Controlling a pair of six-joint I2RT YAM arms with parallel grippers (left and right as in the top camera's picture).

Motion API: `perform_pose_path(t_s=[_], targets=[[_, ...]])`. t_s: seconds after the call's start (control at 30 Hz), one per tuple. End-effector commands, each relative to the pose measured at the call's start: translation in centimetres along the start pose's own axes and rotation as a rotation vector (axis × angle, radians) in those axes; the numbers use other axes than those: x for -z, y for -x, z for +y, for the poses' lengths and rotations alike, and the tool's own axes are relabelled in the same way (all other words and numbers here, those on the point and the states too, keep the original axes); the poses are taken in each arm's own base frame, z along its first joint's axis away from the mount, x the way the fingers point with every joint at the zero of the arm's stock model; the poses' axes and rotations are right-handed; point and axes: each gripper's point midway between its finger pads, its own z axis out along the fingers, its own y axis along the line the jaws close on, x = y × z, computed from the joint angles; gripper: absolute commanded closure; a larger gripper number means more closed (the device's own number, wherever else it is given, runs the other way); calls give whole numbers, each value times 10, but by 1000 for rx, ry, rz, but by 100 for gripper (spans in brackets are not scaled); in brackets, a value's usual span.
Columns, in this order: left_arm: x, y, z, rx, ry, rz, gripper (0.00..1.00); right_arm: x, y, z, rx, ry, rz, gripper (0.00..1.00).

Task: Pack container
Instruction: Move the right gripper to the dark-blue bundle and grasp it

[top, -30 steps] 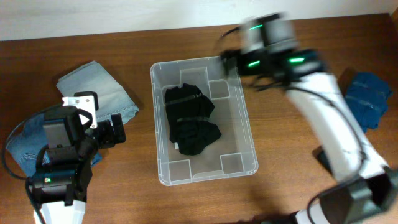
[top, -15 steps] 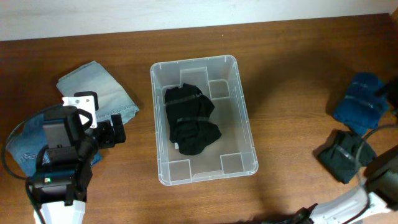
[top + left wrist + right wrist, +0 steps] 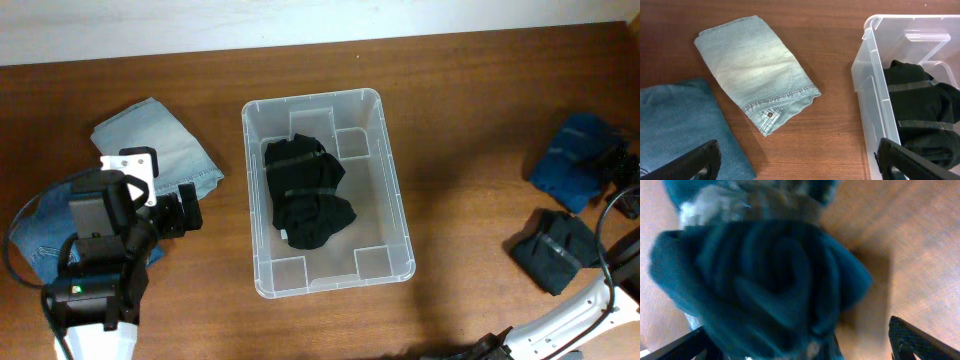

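The clear plastic container (image 3: 397, 215) stands mid-table with a black garment (image 3: 308, 195) inside; its left wall (image 3: 872, 95) and the garment (image 3: 920, 107) show in the left wrist view. My left gripper (image 3: 170, 205) is open and empty left of the container, over wood and the edge of the darker denim. My right gripper (image 3: 622, 165) is at the far right edge beside a rolled dark blue garment (image 3: 572, 160). In the right wrist view the open fingers (image 3: 800, 347) straddle that blue roll (image 3: 765, 285), which looks blurred.
A folded light denim piece (image 3: 160, 145) (image 3: 755, 70) and a darker blue denim piece (image 3: 35, 240) (image 3: 680, 130) lie at the left. A black folded garment (image 3: 555, 250) lies at the right, near the front edge.
My right arm swung from above the container's far right corner out to the table's right edge, and now sits over the dark blue roll. The left arm has not moved.
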Motion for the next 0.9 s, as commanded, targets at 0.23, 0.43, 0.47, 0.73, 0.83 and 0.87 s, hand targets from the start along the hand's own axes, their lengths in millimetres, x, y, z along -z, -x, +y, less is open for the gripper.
perform_pose_path(t_s=[0.23,0.43,0.47,0.73,0.83,0.87], targets=[[5,9,0,-17,5,-26,1,-30,10,32,88,61,-27,8],[5,9,0,-18,5,-26,1,-55,14,52,17,93,-42,32],[5,9,0,-17,5,-26,1,-58,13,52,9,94,-41,38],[5,8,0,-17,5,-23,1,-76,1,63,15,155,8,96],[5,8,0,-17,5,-23,1,-65,-1,92,40,303,20,96],[5,8,0,-17,4,-23,1,-60,0,100,48,329,19,96]])
